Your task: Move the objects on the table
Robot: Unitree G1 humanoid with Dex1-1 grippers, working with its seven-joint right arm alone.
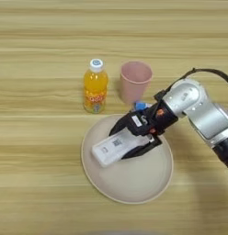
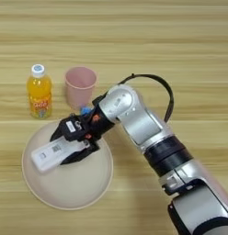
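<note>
My right gripper point(image 1: 123, 143) is shut on a white rectangular remote-like device point(image 1: 111, 148), one black finger on its far side and one on its near side. The device hangs tilted over the left half of the large round beige plate point(image 1: 134, 183). I cannot tell whether it touches the plate. Behind the plate stand the small orange juice bottle point(image 1: 95, 87) with a white cap and the pink plastic cup point(image 1: 135, 81), both upright. A small blue tube point(image 1: 141, 105) peeks out just behind the wrist, mostly hidden.
The silver forearm point(image 2: 148, 128) runs from the bottom right across the table point(image 1: 37, 55) to the plate, with a black cable looping above it. Bare wood lies left of the bottle and along the far side.
</note>
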